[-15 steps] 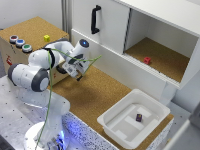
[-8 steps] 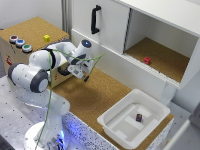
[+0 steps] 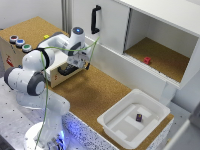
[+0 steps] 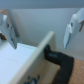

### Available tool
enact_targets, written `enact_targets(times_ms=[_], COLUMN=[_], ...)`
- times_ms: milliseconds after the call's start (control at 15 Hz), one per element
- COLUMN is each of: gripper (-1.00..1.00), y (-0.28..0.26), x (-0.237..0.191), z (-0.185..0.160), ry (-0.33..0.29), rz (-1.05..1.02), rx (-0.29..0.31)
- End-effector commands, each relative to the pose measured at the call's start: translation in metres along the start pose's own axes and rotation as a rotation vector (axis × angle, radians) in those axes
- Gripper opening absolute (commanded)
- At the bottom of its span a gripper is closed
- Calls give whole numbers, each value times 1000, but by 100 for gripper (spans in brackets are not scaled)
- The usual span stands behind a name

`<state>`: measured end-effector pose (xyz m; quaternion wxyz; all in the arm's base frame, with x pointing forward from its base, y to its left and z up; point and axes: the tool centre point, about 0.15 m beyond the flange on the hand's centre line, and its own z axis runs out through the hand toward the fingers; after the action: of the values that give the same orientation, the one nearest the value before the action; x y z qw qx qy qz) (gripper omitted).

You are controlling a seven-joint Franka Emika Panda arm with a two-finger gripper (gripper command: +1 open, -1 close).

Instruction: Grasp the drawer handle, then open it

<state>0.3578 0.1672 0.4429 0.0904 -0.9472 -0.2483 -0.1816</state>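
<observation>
Between the spread fingers of the tool point(image 4: 41, 29), in the wrist view, sits the handle point(image 4: 54, 55), a short dark bar on the pale front of the drawer point(image 4: 27, 62). The jaws stand open with nothing pinched, and the handle looks off-centre between them, nearer one finger than the other. To do this step well I would centre the bar in the gap, ease closer so the pads reach past it, then close squarely and pull straight out along the drawer's travel (a skewed pull may bind it).

Seen from outside, the tool point(image 3: 80, 59) hangs at the front of the cork-topped box point(image 3: 31, 31), whose buttons point(image 3: 20, 43) sit on top. Beyond lie the cork counter point(image 3: 95, 92), a white cabinet point(image 3: 150, 35) with its long black handle point(image 3: 94, 19) and a red block point(image 3: 147, 60) inside, and a white tray point(image 3: 117, 125). None blocks the pull; a green cable point(image 3: 47, 85) trails near the arm.
</observation>
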Motion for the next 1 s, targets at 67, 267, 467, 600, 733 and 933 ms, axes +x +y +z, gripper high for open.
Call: enact_targets(times_ms=[67,267,467,600,733,933], gripper=[100,100,100,100,100,100], y=[-69,-127,-175,-197,-212,-220], x=[73,105,124,131,131,129], z=[-31,-40,-40,-34,-18,10], ry=[-91,-119,-165,-209,-269,-376], rz=[-265,-510,-705,-798,-910,-1053], rx=[82,188,286,311,332,322])
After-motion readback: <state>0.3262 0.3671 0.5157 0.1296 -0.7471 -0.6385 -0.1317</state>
